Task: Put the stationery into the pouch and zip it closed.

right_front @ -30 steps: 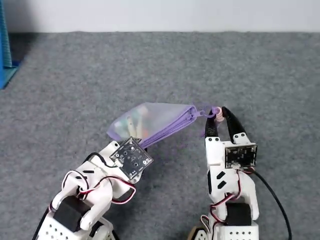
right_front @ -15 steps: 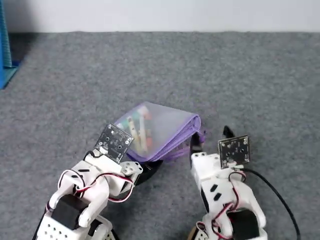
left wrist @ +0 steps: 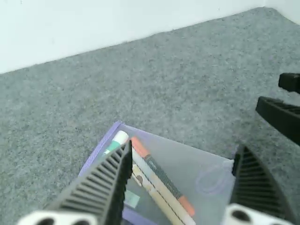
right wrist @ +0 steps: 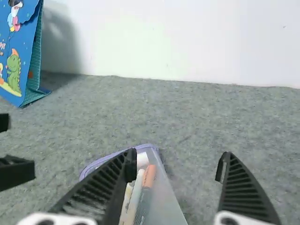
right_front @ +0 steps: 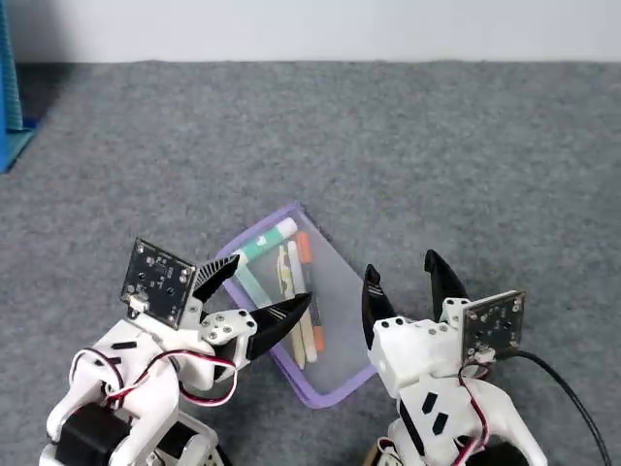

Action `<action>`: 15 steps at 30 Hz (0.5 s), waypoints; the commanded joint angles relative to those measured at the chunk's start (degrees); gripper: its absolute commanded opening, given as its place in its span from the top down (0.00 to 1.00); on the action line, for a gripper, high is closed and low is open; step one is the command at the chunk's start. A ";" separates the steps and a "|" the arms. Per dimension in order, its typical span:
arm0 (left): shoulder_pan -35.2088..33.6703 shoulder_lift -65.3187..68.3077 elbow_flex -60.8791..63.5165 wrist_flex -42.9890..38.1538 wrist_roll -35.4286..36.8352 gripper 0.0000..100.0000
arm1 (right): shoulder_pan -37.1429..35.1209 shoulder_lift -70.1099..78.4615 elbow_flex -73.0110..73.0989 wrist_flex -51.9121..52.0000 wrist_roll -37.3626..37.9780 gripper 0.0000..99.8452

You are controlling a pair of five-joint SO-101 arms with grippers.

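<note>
A translucent purple pouch lies flat on the grey carpet between the two arms, with several pens inside it. The left wrist view looks down on the pouch and its pens. My left gripper hovers open over the pouch's near-left part, raised off it. My right gripper is open too, just beside the pouch's right edge. In the right wrist view the pouch sits low between the fingers. Neither gripper holds anything.
A blue printed bag stands at the far left by the white wall, its edge also in the high view. Bare grey carpet stretches beyond the pouch.
Both grippers let go of the pouch, opening; the left lifted and the right pulled back toward the near edge. The pouch dropped from a held, bunched-up pose to lying flat on the carpet.
</note>
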 commanded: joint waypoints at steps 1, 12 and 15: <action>-0.26 0.00 -2.77 1.67 0.26 0.68 | 2.33 0.13 -2.20 0.31 -0.62 0.73; -20.04 -0.09 3.21 -1.76 -4.92 0.98 | 14.37 0.13 3.16 0.40 -0.35 0.99; -24.70 -0.09 5.76 -1.67 -5.36 0.99 | 17.98 0.13 5.19 1.36 -0.35 0.96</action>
